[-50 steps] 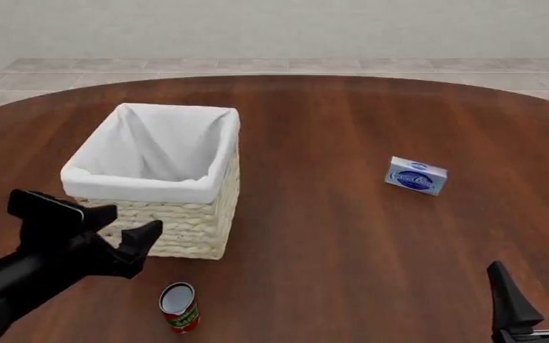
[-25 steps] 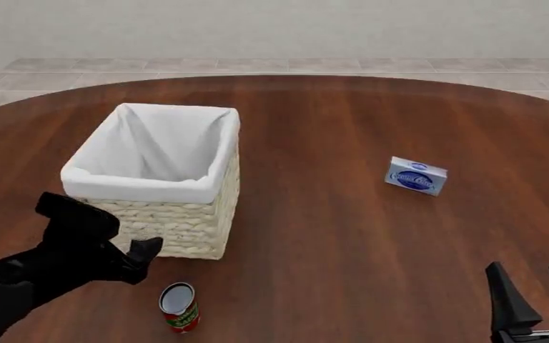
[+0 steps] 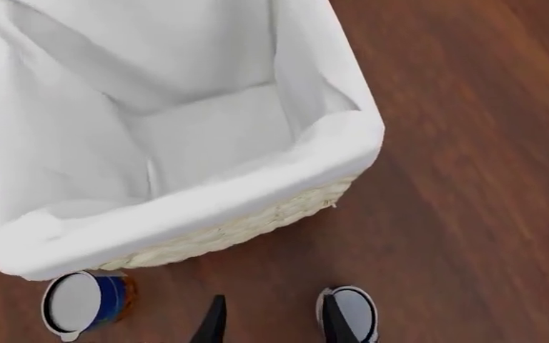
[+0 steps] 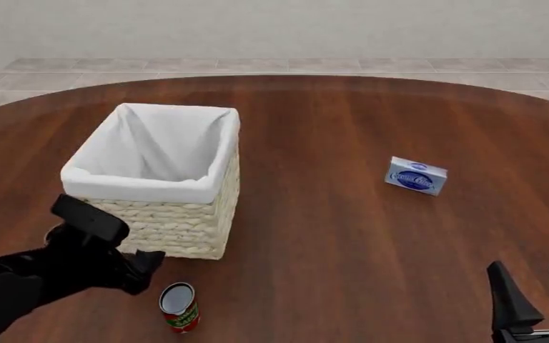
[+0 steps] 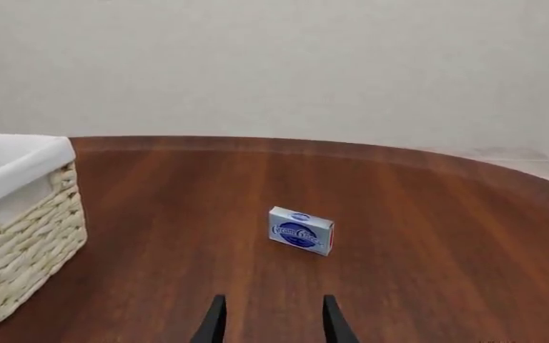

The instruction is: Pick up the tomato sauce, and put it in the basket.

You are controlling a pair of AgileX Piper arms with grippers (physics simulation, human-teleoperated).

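The tomato sauce [image 4: 179, 307] stands upright on the table in front of the basket [image 4: 151, 187], red label with a silver top. My left gripper [image 4: 146, 266] is open and empty, just left of and above the can, at the basket's near wall. In the left wrist view the open gripper [image 3: 274, 325] points down at the table; the silver top of the tomato sauce [image 3: 362, 311] sits beside one fingertip [image 3: 337, 323], outside the jaws. The basket [image 3: 198, 214] fills most of that view. My right gripper [image 4: 537, 296] is open and empty at the table's near right; it also shows in the right wrist view [image 5: 272, 325].
A blue-and-orange labelled can [image 3: 83, 301] stands by the basket's near wall, hidden behind my left arm in the front view. A small blue-and-white box [image 4: 416, 176] lies at the right of the table, also in the right wrist view [image 5: 302, 230].
My left gripper has tilted down and sunk towards the table in front of the basket, closer to the tomato sauce. The right arm has not moved.
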